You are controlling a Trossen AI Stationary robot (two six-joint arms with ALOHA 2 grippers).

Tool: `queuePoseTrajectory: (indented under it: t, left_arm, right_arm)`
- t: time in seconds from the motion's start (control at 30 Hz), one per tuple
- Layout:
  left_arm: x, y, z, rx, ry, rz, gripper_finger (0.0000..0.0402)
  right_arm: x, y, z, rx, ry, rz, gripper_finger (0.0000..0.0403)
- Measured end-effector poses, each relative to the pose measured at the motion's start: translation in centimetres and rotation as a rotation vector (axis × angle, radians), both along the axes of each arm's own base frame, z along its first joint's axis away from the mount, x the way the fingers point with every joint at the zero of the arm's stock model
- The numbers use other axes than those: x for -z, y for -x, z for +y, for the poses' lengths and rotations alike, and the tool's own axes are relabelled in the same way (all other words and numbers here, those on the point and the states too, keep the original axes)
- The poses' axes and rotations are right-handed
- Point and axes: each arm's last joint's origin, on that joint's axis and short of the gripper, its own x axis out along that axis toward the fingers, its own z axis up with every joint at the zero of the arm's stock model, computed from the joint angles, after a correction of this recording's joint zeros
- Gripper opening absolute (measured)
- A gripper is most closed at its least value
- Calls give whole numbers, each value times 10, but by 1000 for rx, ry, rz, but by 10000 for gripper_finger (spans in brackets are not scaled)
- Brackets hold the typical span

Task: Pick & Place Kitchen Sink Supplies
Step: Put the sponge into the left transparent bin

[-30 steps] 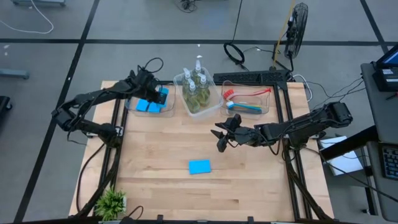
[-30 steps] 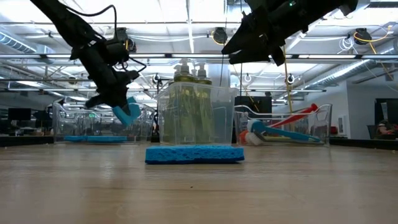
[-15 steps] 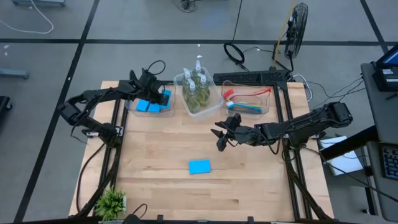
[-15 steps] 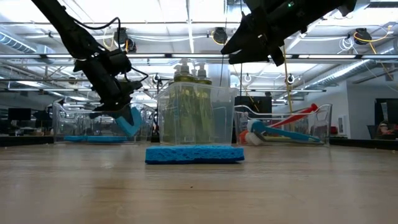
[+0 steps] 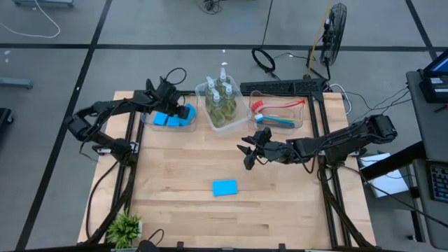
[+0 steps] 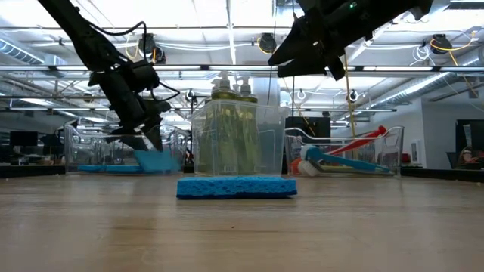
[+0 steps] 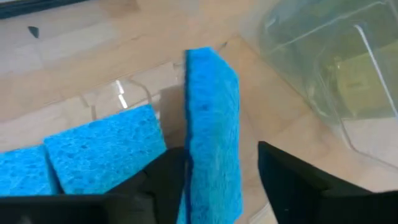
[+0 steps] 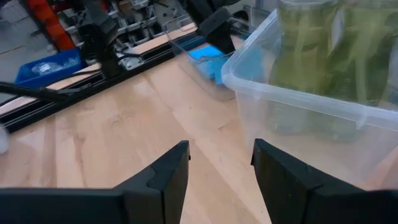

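The pale wooden desk (image 5: 182, 175) stood on a grey floor in a hall with ceiling lights. One light-blue rectangular sponge (image 5: 225, 187) lay flat mid-desk. The left wrist view showed the left claw (image 7: 214, 177) with fingers spread either side of an upright light-blue sponge (image 7: 211, 124), inside the clear plastic tub (image 5: 148, 122) beside two flat sponges (image 7: 102, 146). The right claw (image 5: 250, 150) hovered apart, empty, above the desk near the clear tub of pump bottles (image 5: 222, 103).
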Motion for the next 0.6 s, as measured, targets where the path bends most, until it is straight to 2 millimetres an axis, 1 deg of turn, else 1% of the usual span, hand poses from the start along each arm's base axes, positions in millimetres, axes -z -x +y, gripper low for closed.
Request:
queuePoseTrajectory:
  t: [0.13, 0.3, 0.47, 0.6]
  left_arm:
    - [-10, 7, -2, 3, -25, -2, 239]
    - [-35, 19, -15, 5, -69, -32, 277]
    - [-66, 29, -45, 28, -107, -97, 299]
    - [-92, 34, -74, 83, -174, -202, 307]
  right_arm:
    - [-2, 0, 2, -132, -55, 0, 164]
    - [-3, -1, 4, -375, -116, 27, 164]
    - [0, 0, 6, -509, -111, 64, 164]
    - [1, 1, 7, -533, -76, 81, 164]
